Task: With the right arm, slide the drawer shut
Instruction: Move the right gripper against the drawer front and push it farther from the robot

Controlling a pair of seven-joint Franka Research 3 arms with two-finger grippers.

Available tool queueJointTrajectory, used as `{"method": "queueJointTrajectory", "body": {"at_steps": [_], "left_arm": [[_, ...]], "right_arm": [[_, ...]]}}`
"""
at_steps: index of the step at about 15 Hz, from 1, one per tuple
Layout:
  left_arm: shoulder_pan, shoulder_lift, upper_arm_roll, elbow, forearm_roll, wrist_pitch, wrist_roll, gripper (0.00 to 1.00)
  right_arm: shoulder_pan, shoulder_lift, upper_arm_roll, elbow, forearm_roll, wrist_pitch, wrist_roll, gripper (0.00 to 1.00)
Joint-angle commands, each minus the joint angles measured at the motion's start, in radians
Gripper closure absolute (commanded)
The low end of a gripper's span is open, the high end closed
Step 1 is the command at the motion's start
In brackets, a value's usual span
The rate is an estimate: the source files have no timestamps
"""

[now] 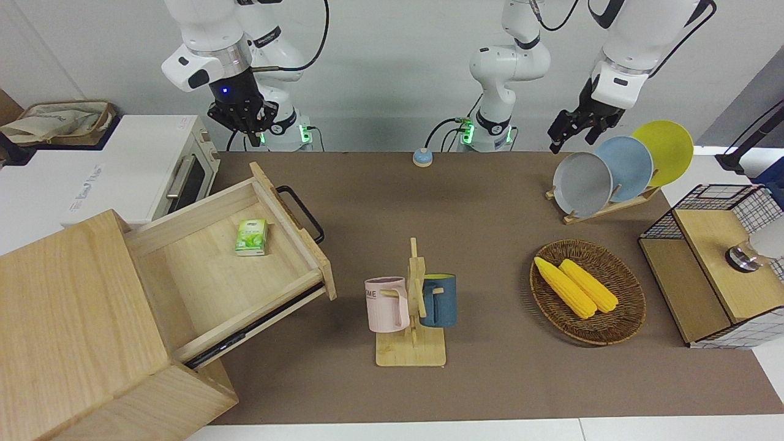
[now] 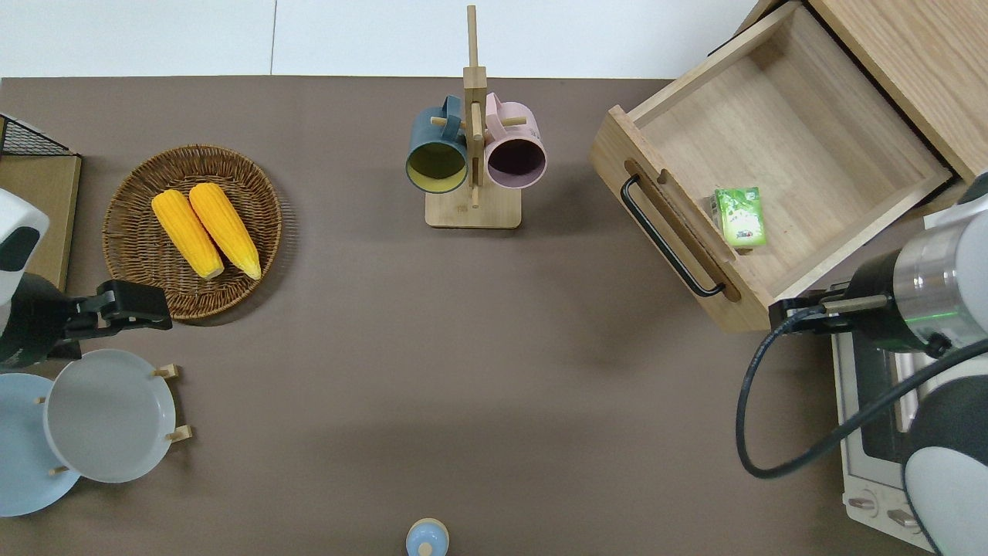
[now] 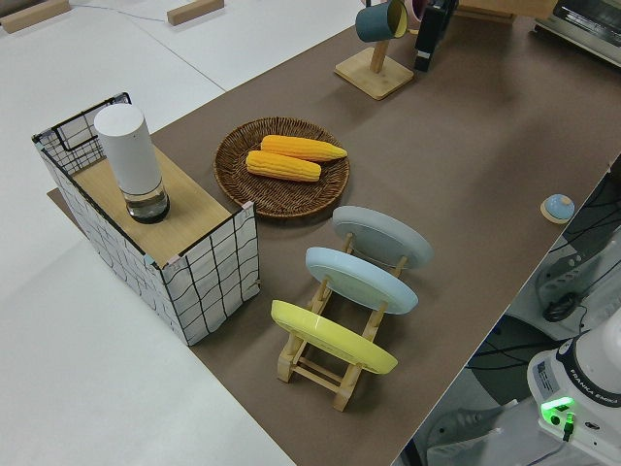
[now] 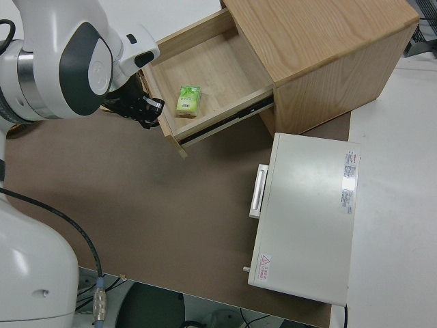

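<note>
Beside open drawer (image 2: 779, 147), right gripper (image 2: 789, 315)

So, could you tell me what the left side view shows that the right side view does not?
Only the left side view shows the wicker basket with two corn cobs, the plate rack and the wire-mesh box. Only the right side view shows the open drawer with a green packet in it and the right gripper at the drawer's front. Both share the brown table.
</note>
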Motion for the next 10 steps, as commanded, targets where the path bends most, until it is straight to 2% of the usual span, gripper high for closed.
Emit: {"method": "queueJointTrajectory", "body": {"at_steps": [1, 3, 7, 10], "left_arm": [[-0.001, -0.008, 0.004, 0.004, -0.001, -0.015, 0.009, 0.01], [-0.001, -0.008, 0.004, 0.004, -0.001, -0.015, 0.009, 0.01], [-0.001, -0.008, 0.004, 0.004, -0.001, -0.017, 0.009, 0.01], [-0.001, -0.008, 0.004, 0.004, -0.001, -0.017, 0.009, 0.01]], "right_arm": [[0.006, -0.016, 0.016, 0.0, 0.017, -0.039, 0.143, 1.0], [0.019, -0.019, 0.019, -0.005, 0.05, -0.042, 0.23, 1.0], [0.106, -0.017, 0.016, -0.029, 0.068, -0.027, 0.469, 1.0], [0.172, -0.011, 0.008, -0.065, 0.074, 0.033, 0.594, 1.0]]}}
